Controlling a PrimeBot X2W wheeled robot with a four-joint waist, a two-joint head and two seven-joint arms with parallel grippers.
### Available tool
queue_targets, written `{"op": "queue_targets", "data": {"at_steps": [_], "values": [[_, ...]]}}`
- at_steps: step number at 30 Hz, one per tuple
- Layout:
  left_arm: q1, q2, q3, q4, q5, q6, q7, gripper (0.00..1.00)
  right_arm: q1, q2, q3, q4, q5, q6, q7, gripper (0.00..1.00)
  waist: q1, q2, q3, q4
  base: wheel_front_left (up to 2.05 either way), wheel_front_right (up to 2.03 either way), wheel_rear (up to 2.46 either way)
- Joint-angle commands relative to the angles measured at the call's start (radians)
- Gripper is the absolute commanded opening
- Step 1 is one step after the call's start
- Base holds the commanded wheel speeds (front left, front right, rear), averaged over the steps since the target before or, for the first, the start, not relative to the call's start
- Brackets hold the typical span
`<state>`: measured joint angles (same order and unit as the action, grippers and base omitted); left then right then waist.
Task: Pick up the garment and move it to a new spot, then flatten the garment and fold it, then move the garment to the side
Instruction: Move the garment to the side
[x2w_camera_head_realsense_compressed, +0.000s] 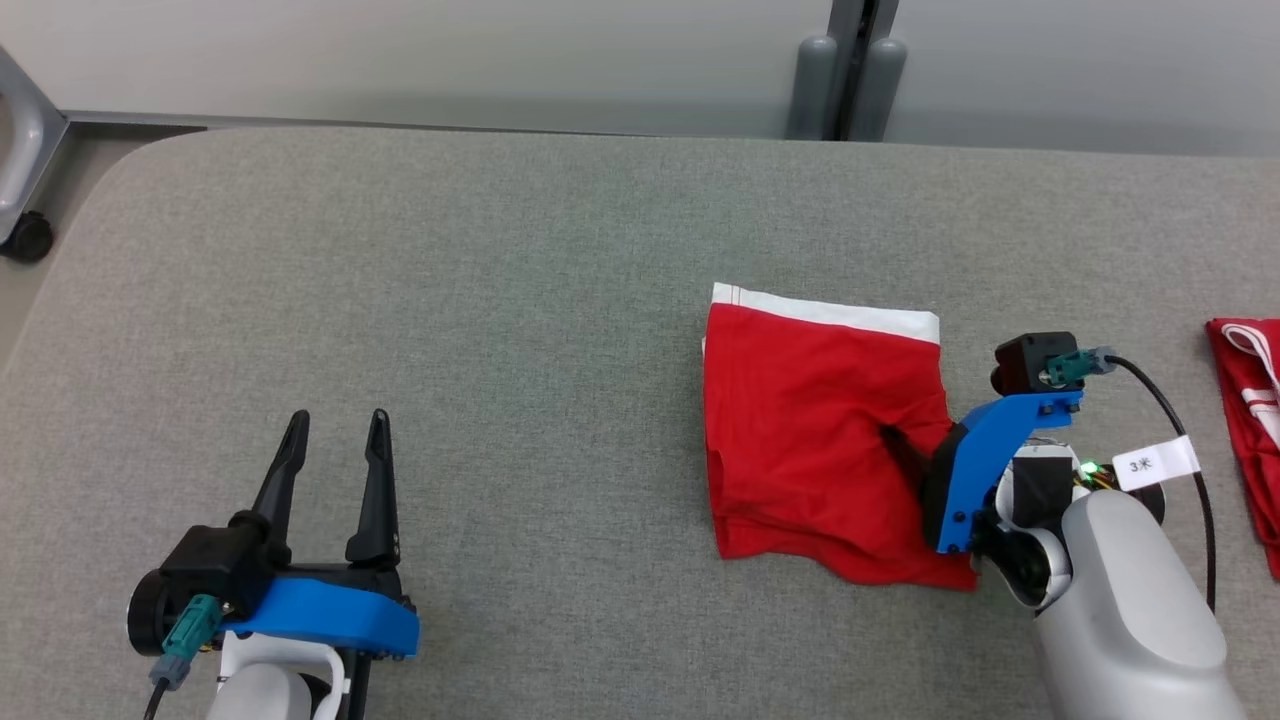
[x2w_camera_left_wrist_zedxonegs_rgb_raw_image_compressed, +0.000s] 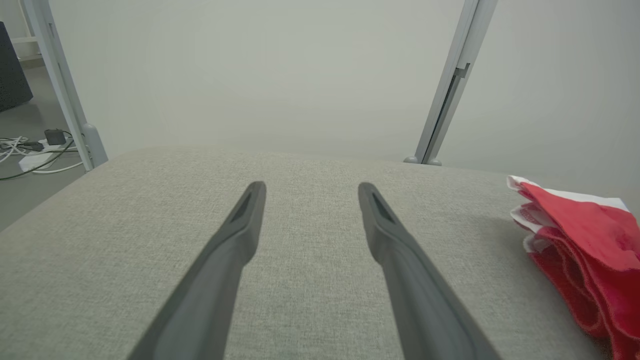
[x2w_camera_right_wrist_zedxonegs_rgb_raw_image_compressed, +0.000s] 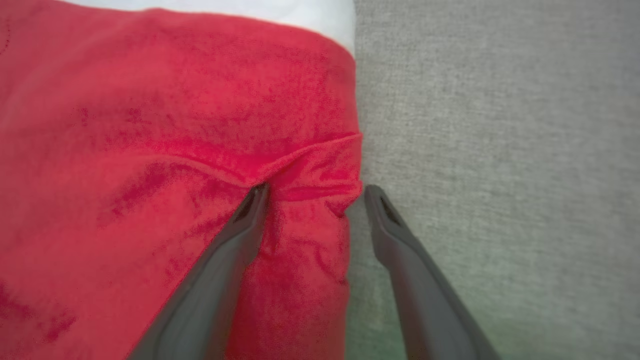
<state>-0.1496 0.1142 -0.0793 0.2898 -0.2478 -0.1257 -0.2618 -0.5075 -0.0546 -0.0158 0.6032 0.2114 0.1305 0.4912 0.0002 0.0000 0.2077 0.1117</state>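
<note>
One red garment (x2w_camera_head_realsense_compressed: 820, 430) with a white waistband lies folded on the grey padded table (x2w_camera_head_realsense_compressed: 500, 300), right at the tips of your right gripper (x2w_camera_head_realsense_compressed: 905, 458). In the right wrist view that gripper (x2w_camera_right_wrist_zedxonegs_rgb_raw_image_compressed: 315, 192) stands parted across the side edge of the garment (x2w_camera_right_wrist_zedxonegs_rgb_raw_image_compressed: 175, 150). The finger on that view's left presses on the red cloth, where a crease runs up to its tip. The other finger sits over bare grey surface just beside the edge. A small bunch of cloth lies between the two, but the jaws are not closed on it, so you grip nothing.

From the head view, your right arm comes in from the near right, its wrist bent so the fingers angle leftward into the cloth. The blue bracket and the wrist camera cover most of the fingers there. A black cable (x2w_camera_head_realsense_compressed: 1207, 540) with a white tag (x2w_camera_head_realsense_compressed: 1155, 463) loops off the wrist. On the gripper's outer side, well apart from it, a second red cloth (x2w_camera_head_realsense_compressed: 1250, 420) lies on the table.

Your left gripper (x2w_camera_head_realsense_compressed: 337, 420) sits well apart from the garment, fingers spread and empty, pointing away from the robot. Its wrist view puts it (x2w_camera_left_wrist_zedxonegs_rgb_raw_image_compressed: 310, 187) low over bare table with the garment (x2w_camera_left_wrist_zedxonegs_rgb_raw_image_compressed: 590, 250) off to its right. That view shows you the stacked layers and white hems at the garment's side, which the head view flattens from above.
</note>
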Motion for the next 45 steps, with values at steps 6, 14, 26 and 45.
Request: {"op": "queue_targets", "data": {"at_steps": [6, 14, 26, 45], "values": [[0.000, 0.003, 0.018, -0.007, -0.004, -0.008, -0.004, 1.00, -0.034, -0.004, 0.135, 0.008, 0.003, 0.001, 0.029, 0.00, -0.0002, 0.0000, 0.014, -0.028, 0.00, 0.00, 0.00], [0.006, 0.014, 0.034, -0.042, 0.002, -0.008, -0.004, 1.00, -0.159, -0.217, 0.412, -0.180, 0.064, 0.000, 0.063, 0.00, -0.0002, 0.0000, 0.012, -0.185, 0.00, 0.00, 0.00], [-0.093, 0.051, -0.055, -0.067, 0.001, -0.008, -0.004, 1.00, -0.374, -0.530, 0.622, -0.211, 0.199, 0.000, -0.026, 0.00, -0.0002, 0.0000, 0.121, -0.360, 0.00, 0.00, 0.00], [-0.158, 0.160, -0.083, -0.122, 0.001, -0.001, 0.027, 1.00, -0.391, -0.630, 0.434, 0.166, 0.184, 0.000, -0.283, 1.00, -0.0002, 0.0000, 0.302, -0.363, 0.00, 0.00, 0.00]]}}
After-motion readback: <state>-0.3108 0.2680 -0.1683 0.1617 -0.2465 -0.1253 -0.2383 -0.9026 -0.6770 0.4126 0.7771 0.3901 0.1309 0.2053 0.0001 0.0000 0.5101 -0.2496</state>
